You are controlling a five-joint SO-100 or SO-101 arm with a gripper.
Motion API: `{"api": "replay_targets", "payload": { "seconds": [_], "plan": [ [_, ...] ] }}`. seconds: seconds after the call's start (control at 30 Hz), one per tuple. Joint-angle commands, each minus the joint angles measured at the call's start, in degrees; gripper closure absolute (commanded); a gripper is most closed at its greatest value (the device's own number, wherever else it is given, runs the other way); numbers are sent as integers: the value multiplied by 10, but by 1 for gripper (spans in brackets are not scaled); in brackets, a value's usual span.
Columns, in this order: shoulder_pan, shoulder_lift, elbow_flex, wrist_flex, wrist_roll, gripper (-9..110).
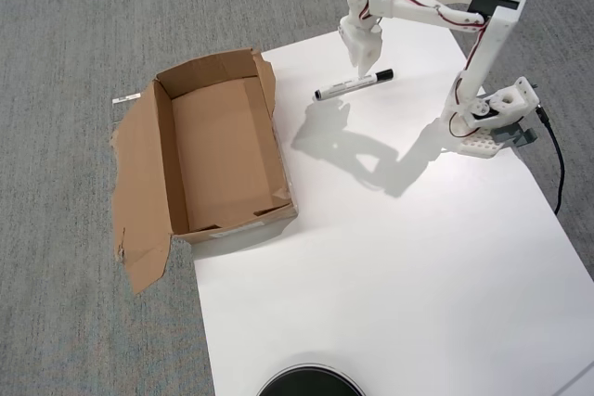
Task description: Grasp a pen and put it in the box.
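Overhead view of a white plastic robot arm (464, 16) based at the right side of a white tabletop sheet (390, 257) laid over grey carpet (83, 25). Its white two-finger gripper (363, 75) points down directly over a slim white marker pen with a black cap (353, 85); whether the fingers are apart or together cannot be told. The open brown cardboard box (167, 150) sits well apart to the pen's left, its flaps splayed.
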Motion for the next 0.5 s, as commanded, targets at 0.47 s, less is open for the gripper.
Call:
{"api": "replay_targets", "payload": {
  "seconds": [0.47],
  "plan": [
    [2,-74,-1,-7,2,81]
  ]
}}
